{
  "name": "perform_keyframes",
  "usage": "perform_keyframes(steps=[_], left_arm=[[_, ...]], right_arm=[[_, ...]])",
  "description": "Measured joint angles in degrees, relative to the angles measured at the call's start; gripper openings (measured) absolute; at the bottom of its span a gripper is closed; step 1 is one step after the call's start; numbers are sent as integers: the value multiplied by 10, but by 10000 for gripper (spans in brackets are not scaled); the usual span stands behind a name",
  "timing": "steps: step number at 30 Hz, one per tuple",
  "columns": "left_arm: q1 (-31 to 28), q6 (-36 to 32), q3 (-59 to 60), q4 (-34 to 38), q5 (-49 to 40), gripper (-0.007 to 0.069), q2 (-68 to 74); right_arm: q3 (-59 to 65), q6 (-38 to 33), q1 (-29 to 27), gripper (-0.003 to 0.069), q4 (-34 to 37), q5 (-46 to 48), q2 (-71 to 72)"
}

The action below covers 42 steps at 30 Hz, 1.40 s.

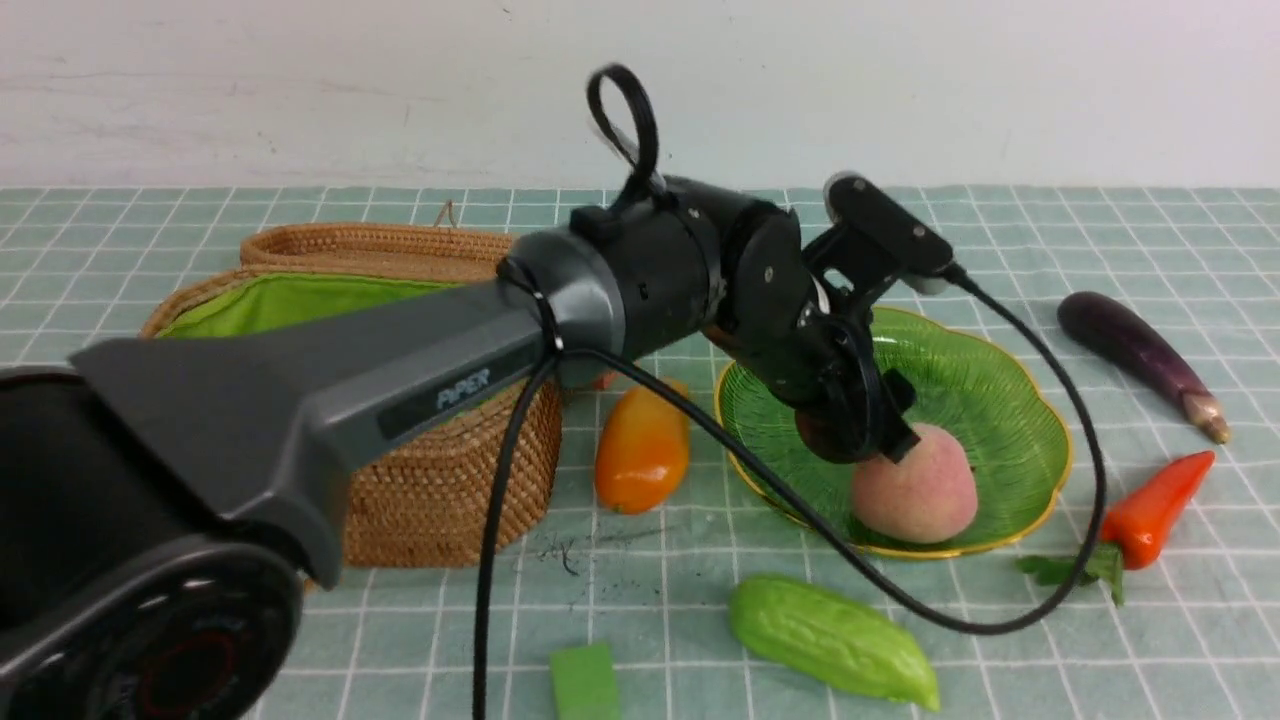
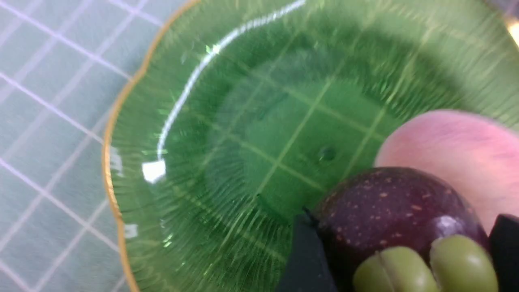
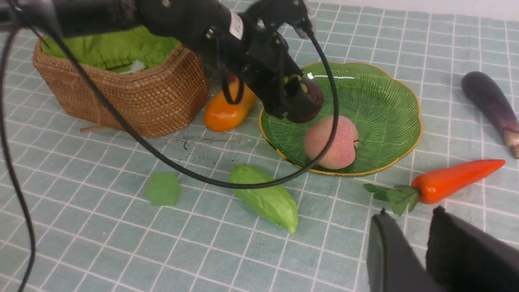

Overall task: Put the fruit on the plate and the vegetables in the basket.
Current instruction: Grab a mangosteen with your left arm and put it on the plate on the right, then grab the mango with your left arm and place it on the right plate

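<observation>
My left gripper (image 1: 860,430) is shut on the dark purple mangosteen (image 2: 389,211) and holds it low over the green glass plate (image 1: 1000,380), right beside the pink peach (image 1: 915,495) that lies on the plate's near side. The orange-yellow mango (image 1: 640,450) lies on the cloth between plate and wicker basket (image 1: 440,490). The bitter gourd (image 1: 835,640) lies in front of the plate, the carrot (image 1: 1155,510) to its right, the eggplant (image 1: 1135,355) at far right. My right gripper (image 3: 409,219) hangs empty well above the table, jaws narrowly apart; it is outside the front view.
A small green cube (image 1: 585,685) lies at the near edge, left of the bitter gourd. The left arm and its black cable (image 1: 1000,620) stretch across the basket and the plate's front. The basket's lid lies open behind it. Dark smudges mark the cloth near the mango.
</observation>
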<state>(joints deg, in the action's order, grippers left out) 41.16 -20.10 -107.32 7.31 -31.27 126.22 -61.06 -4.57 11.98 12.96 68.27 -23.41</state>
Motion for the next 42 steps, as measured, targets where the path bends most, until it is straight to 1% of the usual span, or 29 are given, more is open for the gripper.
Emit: perform_keyframes(steps=[2, 4, 6, 7, 9, 10, 11, 12, 17, 19, 20, 21, 22, 23, 24, 25, 26, 27, 32, 38, 42], left_arm=[[0, 2, 0, -12, 7, 513, 16], [0, 2, 1, -17, 10, 533, 20], [0, 2, 1, -19, 15, 577, 19], [0, 2, 1, -19, 16, 618, 15], [0, 6, 1, -20, 11, 651, 8], [0, 7, 1, -21, 8, 656, 6], [0, 13, 1, -21, -8, 666, -9], [0, 15, 1, -21, -11, 667, -10], [0, 59, 0, -34, -93, 638, -61], [0, 125, -1, -73, -159, 598, -78], [0, 147, -1, -95, -178, 583, -79], [0, 147, -1, -100, -178, 583, -79], [0, 201, -1, -148, -215, 565, -77], [0, 236, -1, -179, -228, 560, -72], [0, 255, -1, -199, -233, 558, -67], [0, 260, -1, -204, -234, 557, -65], [-3, 290, -1, -240, -237, 556, -53], [-3, 303, -1, -252, -236, 556, -46], [-15, 328, -1, -289, -219, 556, -1], [-25, 331, -1, -340, -176, 556, 28], [-26, 332, -2, -358, -165, 556, 37]], right_arm=[[0, 0, 0, 161, 6, 1, 0], [0, 0, 0, 161, 13, 4, 0], [0, 0, 0, 161, 17, 5, 0], [0, 0, 0, 161, 17, 5, 0], [0, 0, 0, 161, 18, 5, 0], [0, 0, 0, 161, 18, 5, 0], [0, 0, 0, 161, 18, 5, 0], [0, 0, 0, 161, 18, 5, 0], [0, 0, 0, 161, 20, 4, 0], [0, 0, 0, 161, 20, 4, 0], [0, 0, 0, 161, 21, 4, 0], [0, 0, 0, 161, 21, 4, 0], [0, 0, 0, 163, 21, 4, 0], [0, 0, 0, 164, 22, 5, 0], [0, 0, 0, 165, 22, 7, 0], [0, 0, 0, 165, 22, 7, 0], [0, 0, 0, 165, 22, 9, 0], [0, 0, 0, 165, 22, 10, 0], [0, 0, 0, 169, 22, 13, 0], [0, 0, 0, 171, 22, 15, 0], [0, 0, 0, 171, 22, 15, 0]])
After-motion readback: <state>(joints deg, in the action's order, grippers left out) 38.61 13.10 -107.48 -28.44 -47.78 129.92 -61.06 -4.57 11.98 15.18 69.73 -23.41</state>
